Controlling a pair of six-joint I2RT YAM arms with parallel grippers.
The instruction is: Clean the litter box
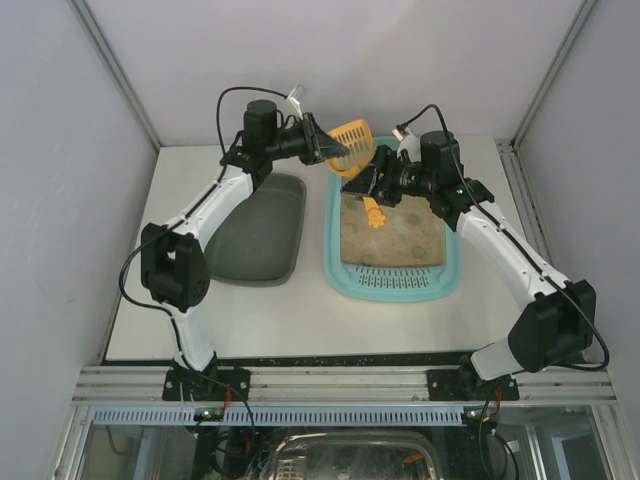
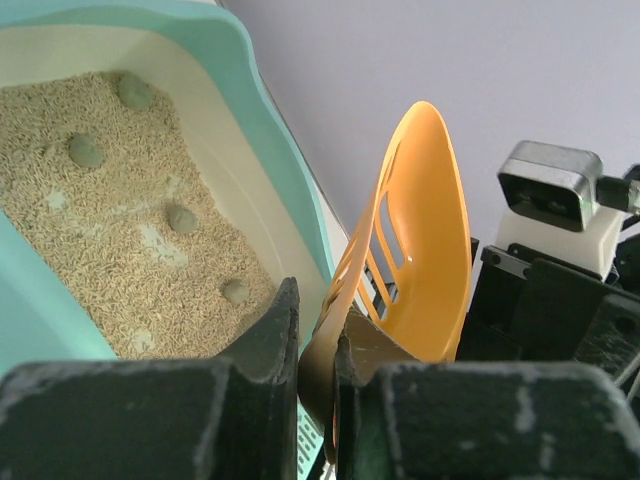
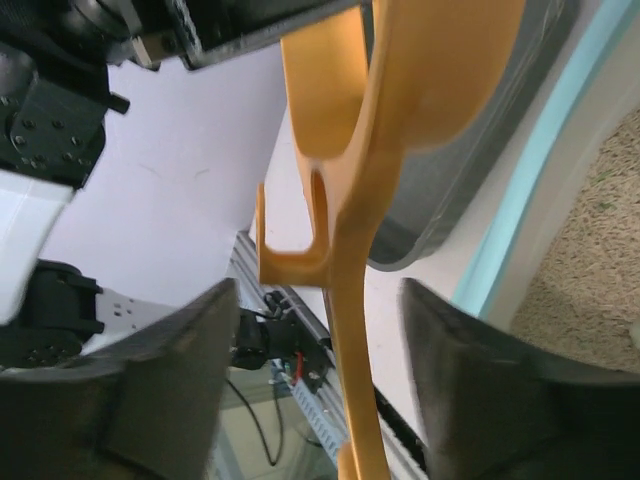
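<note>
The left gripper (image 1: 325, 150) is clenched on the orange scoop (image 1: 352, 138), above the far edge of the litter box (image 1: 395, 292), right of centre. The right gripper (image 1: 366, 186), released, straddles the scoop's handle, which points nearward over the litter.

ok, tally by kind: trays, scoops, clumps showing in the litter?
trays: 2 (litter box, grey-green tray)
scoop: 1
clumps showing in the left wrist view: 4
total: 7
</note>
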